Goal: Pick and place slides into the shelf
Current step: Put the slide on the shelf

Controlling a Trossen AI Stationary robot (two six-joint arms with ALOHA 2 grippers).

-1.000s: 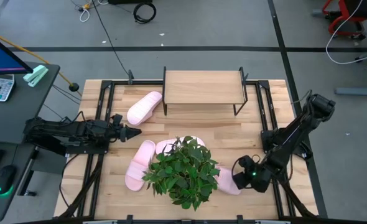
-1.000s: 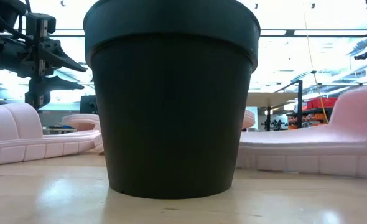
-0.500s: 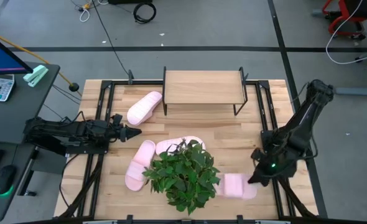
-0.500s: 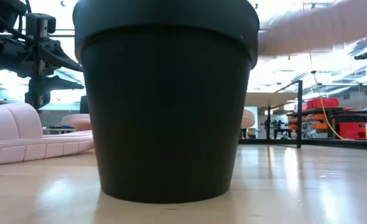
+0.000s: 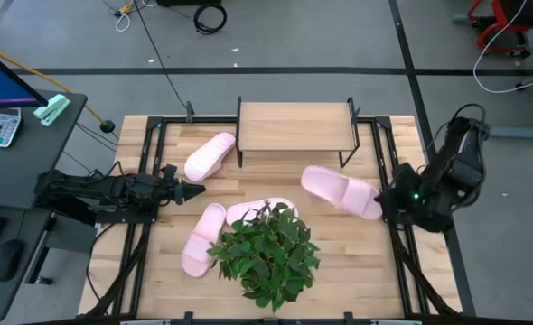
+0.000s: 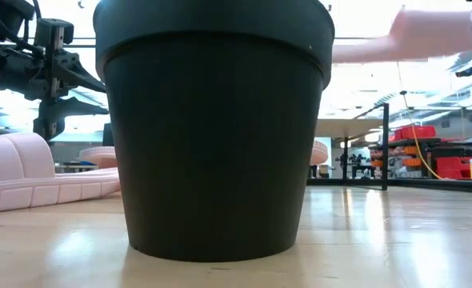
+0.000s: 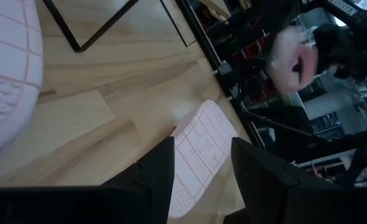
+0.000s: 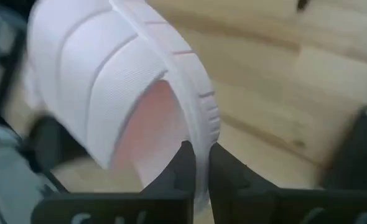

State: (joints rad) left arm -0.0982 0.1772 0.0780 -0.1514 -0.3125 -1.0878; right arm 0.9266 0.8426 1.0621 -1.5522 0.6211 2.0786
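Note:
My right gripper (image 5: 386, 203) is shut on a pale pink slide (image 5: 339, 190) that hangs in the air over the table's right side, in front of the shelf (image 5: 295, 126). The low view shows this held slide (image 6: 428, 36) high up. A second slide (image 5: 209, 155) lies left of the shelf. Two more slides (image 5: 203, 236) (image 5: 259, 211) lie flat by the potted plant (image 5: 266, 253). My left gripper (image 5: 191, 191) is open over the table's left part, with nothing between its fingers (image 7: 158, 168). My right gripper pinches the slide's sole rim (image 8: 203, 124) between its two fingers (image 8: 183, 163), at the end by the ribbed strap (image 8: 109, 81). The fingers slant down from the table's right side. The slide juts out toward the left, lifted clear of the table.
The plant's black pot (image 6: 212, 128) stands near the table's front middle and fills the low view. A black metal frame (image 5: 388, 153) runs along the table's sides. Bare wood (image 5: 348, 262) lies right of the plant.
My right gripper has risen from the table beside the plant and gone toward the far right, tipping further down, still shut on the slide. The slide has been lifted clear and carried toward the shelf. The pot has shifted slightly.

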